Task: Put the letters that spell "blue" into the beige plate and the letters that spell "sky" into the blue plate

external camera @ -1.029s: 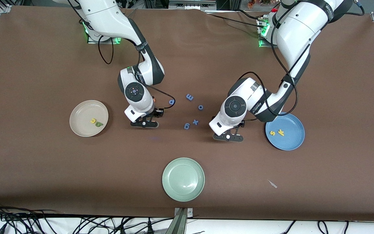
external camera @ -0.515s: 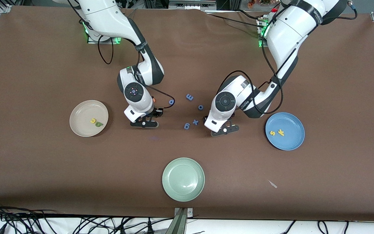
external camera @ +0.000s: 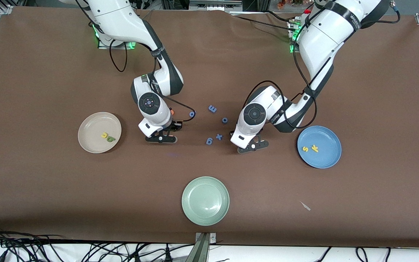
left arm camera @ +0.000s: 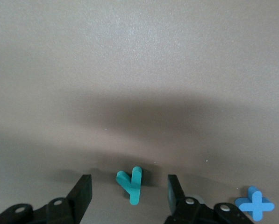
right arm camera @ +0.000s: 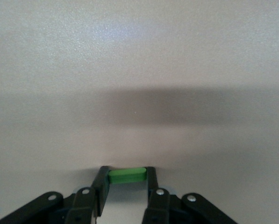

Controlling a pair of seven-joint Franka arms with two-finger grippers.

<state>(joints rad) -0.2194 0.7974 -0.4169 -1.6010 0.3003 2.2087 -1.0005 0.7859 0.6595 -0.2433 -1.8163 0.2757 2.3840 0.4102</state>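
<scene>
My right gripper (external camera: 161, 138) (right arm camera: 126, 178) is down at the table, shut on the thin green l (right arm camera: 126, 175), one finger on each end. My left gripper (external camera: 253, 146) (left arm camera: 129, 190) stands open at the table, with the teal y (left arm camera: 131, 185) lying between its fingers and touching neither. Both letters are hidden in the front view. The beige plate (external camera: 93, 125) holds the yellow u (external camera: 104, 135) and green b (external camera: 111, 138). The blue plate (external camera: 326, 140) holds the yellow s (external camera: 305, 149) and k (external camera: 315, 148). The e is not clearly visible.
Several periwinkle letters (external camera: 212, 108) lie between the two grippers; the x (external camera: 219, 137) (left arm camera: 254, 203) is close beside my left gripper. A pale green plate (external camera: 205, 200) sits nearest the front camera. A small scrap (external camera: 305, 206) lies near it, toward the left arm's end.
My left gripper moved from beside the blue plate toward the periwinkle letters and its fingers have narrowed. My right gripper stayed put and its fingers narrowed.
</scene>
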